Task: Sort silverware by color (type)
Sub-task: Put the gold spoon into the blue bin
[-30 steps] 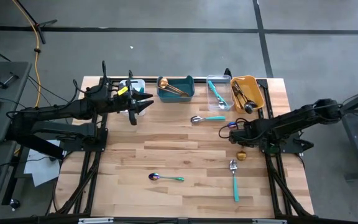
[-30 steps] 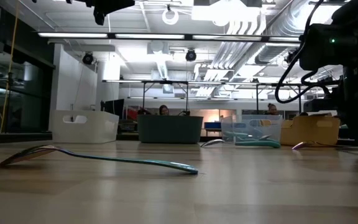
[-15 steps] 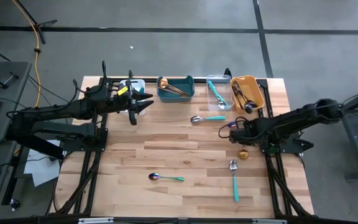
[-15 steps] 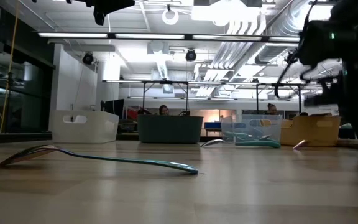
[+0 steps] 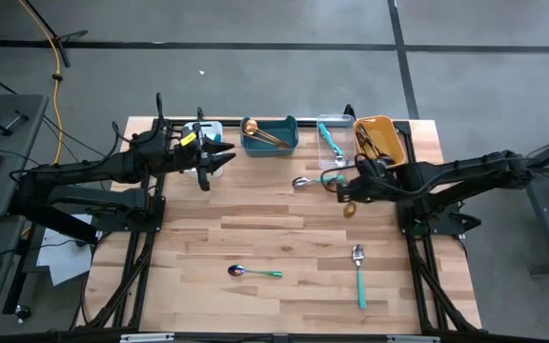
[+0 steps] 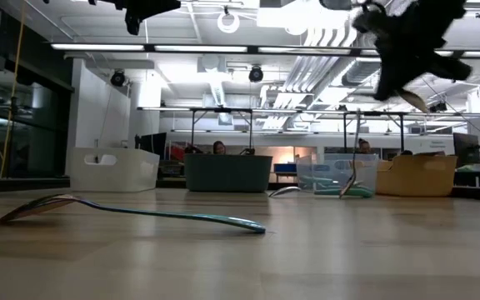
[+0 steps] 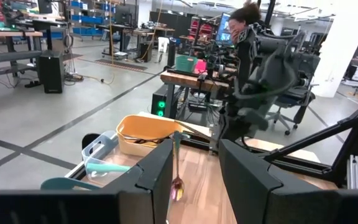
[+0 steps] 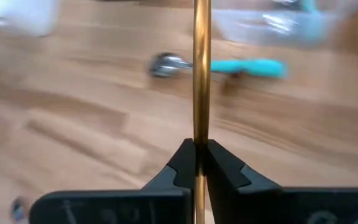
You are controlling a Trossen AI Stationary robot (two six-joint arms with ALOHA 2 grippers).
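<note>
Table (image 5: 255, 229): pale wood planks, smooth, satin sheen. Gold spoon (image 8: 199, 74): polished metal, glossy, clamped between matt black fingers (image 8: 180, 165). Teal-handled spoon (image 8: 219, 66): shiny metal bowl, matt plastic-looking handle. Orange bin (image 5: 394, 138): smooth plastic. Clear bin (image 5: 334, 124): transparent plastic. Teal bin (image 5: 271, 140): matt plastic. Floor (image 5: 255, 76): grey, smooth, dull.

Robotics lab / open workshop hall. Low view: exposed ceiling ducts (image 6: 323, 62) w/ strip lights, more workbenches (image 6: 223, 125) far back. Left wrist view: polished concrete floor (image 7: 36, 112), shelving w/ blue bins (image 7: 82, 12), office chair (image 7: 278, 68), a person (image 7: 244, 18) at a far bench. Butcher-block surface (image 5: 284, 238) on black frame.
</note>
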